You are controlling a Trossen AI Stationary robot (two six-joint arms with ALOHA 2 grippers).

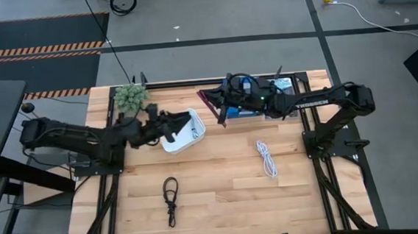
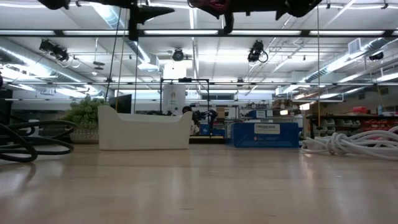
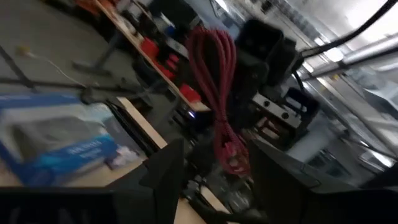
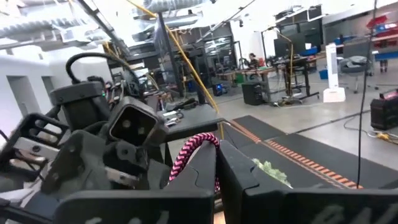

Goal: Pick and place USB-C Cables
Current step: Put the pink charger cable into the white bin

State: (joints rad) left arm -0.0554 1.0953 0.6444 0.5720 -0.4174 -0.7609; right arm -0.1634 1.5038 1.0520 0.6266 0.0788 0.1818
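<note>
Workshop floor with striped safety markings surrounds a wooden desk (image 1: 222, 197) on which the sorting is carried out. A white bin (image 1: 183, 131) is set near the rear edge, left of centre, with a small green plant (image 1: 131, 97) at the rear left corner and a blue retail box (image 1: 267, 102) near the rear right.

The dark red cable (image 1: 212, 102) is held above the desk between the bin and the box, clamped in the closed right end effector (image 1: 224, 106); in the right wrist view its braided loop (image 4: 193, 152) is seen pinched between the shut fingers. The cable hangs as a bundle in the left wrist view (image 3: 219, 93), so it is judged to be in transit toward the bin.

The left end effector (image 1: 171, 124) is positioned over the bin, fingers spread apart and nothing held, probably to receive or steady the cable.

The white cable (image 1: 266, 158) lies toward the right edge, and the black cable (image 1: 171, 199) lies near the front edge, left of centre; both remain to be placed. The grey-blue cable cannot be located.
</note>
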